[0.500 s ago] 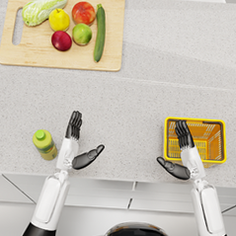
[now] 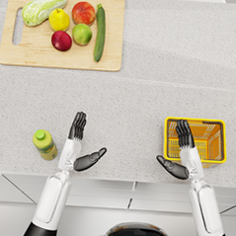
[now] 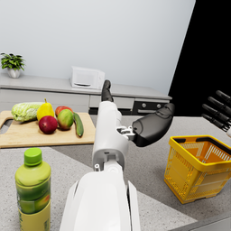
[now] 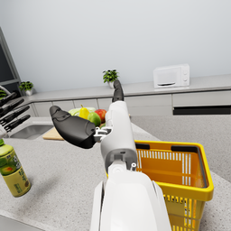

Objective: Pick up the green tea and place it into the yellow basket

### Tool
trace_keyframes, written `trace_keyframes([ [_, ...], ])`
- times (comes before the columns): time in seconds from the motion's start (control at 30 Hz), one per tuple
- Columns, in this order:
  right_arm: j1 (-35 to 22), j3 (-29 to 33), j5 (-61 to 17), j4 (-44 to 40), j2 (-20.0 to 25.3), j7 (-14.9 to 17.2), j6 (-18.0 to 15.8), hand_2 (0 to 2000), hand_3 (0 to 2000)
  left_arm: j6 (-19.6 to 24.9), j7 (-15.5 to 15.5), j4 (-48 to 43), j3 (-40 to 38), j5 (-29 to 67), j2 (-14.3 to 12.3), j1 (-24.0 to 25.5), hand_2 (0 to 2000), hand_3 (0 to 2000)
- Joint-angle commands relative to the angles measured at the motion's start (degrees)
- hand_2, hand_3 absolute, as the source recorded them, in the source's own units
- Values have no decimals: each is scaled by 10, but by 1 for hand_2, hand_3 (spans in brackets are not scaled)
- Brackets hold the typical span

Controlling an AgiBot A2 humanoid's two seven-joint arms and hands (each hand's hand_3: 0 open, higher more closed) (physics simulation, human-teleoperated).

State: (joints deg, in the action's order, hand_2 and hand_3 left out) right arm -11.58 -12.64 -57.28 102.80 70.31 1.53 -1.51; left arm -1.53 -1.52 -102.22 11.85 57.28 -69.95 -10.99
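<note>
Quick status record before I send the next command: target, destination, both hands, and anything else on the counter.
target: green tea bottle, upright on the counter, just outside the left hand, not touched
destination: yellow basket, nothing visible inside, near the counter's front edge
left hand: open, fingers together, holds nothing
right hand: open, holds nothing, its fingers over the basket's left side
other: cutting board at far left, carrying cabbage, pear, apples and a cucumber
task state: pick not yet begun

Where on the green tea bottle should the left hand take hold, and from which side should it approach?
Probably around the body, below the cap. The green tea bottle stands upright on the counter just outside the open left hand, so a sideways approach from the hand's side, fingers wrapping the round body, seems most secure.
</note>
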Motion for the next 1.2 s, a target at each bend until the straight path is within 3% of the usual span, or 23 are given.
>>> trace_keyframes([
  [0.03,-26,36,0,34,15,-4,4,0,0,4,4,-22,-64,0,-5,-8,0,0],
  [0.3,11,170,-178,72,18,-15,14,0,0,14,14,-55,-239,178,-24,35,0,0],
  [0.47,17,147,-252,77,22,-15,15,0,0,15,15,-35,-292,252,-47,82,0,0],
  [0.63,15,118,-266,69,27,-15,15,0,0,15,15,72,-265,265,-56,98,0,0],
  [0.83,1,121,-268,87,35,-15,15,0,0,15,15,267,-224,268,-48,43,0,0],
  [1.1,1,121,-269,83,42,-15,15,0,0,15,15,435,-203,269,-53,-55,0,0],
  [1.13,-1,117,-269,84,44,-15,15,0,0,17,15,442,-205,269,-53,-59,1361,327],
  [1.17,-3,115,-269,82,45,-15,15,0,0,33,15,448,-205,269,-54,-62,2000,653],
  [1.2,-3,116,-269,82,46,-15,15,0,0,31,16,442,-203,269,-55,-58,2000,980],
])
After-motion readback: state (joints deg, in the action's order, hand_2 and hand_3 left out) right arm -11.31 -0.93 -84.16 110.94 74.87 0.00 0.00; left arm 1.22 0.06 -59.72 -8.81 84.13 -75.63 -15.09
